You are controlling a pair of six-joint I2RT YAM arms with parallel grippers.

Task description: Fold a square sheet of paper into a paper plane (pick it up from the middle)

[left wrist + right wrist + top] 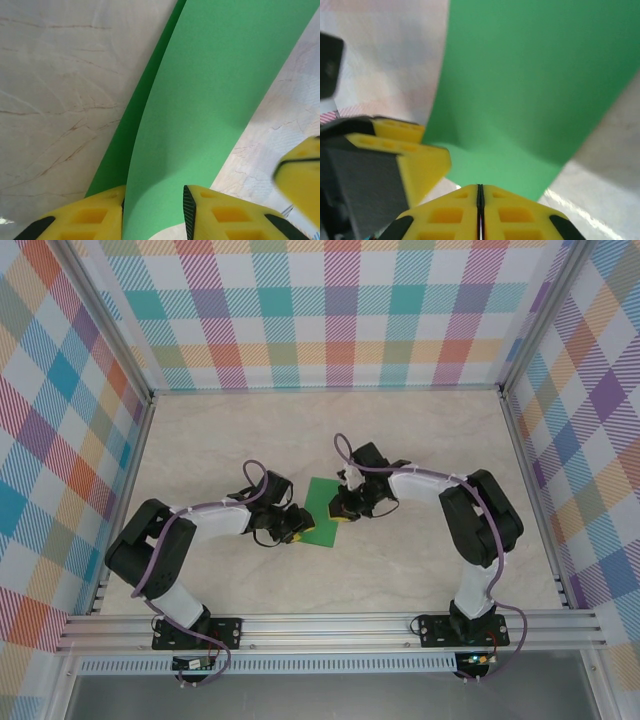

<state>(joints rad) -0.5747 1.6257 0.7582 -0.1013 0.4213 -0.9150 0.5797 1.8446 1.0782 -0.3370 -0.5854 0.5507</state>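
Lying in the middle of the table, the square sheet of paper is bright green and plain. It is not flat. Up close it bends in a long, smooth curve, and a darker green layer peeks out along one edge. From the right wrist I can see a soft dent in it near the bottom.

The left pincer has its two yellow fingers spread apart. The green paper runs right through the gap between them and fills it. I cannot tell if the fingers are squeezing it.

The right pincer has its yellow fingers pressed tight together, with only a thin dark line between them. The bottom edge of the paper comes right down to its tips. I cannot tell if a bit of paper is caught there.

From above, the paper sits between the two pincers. The left pincer is at its near left edge and the right pincer is at its right edge. The two pincers are close to each other.
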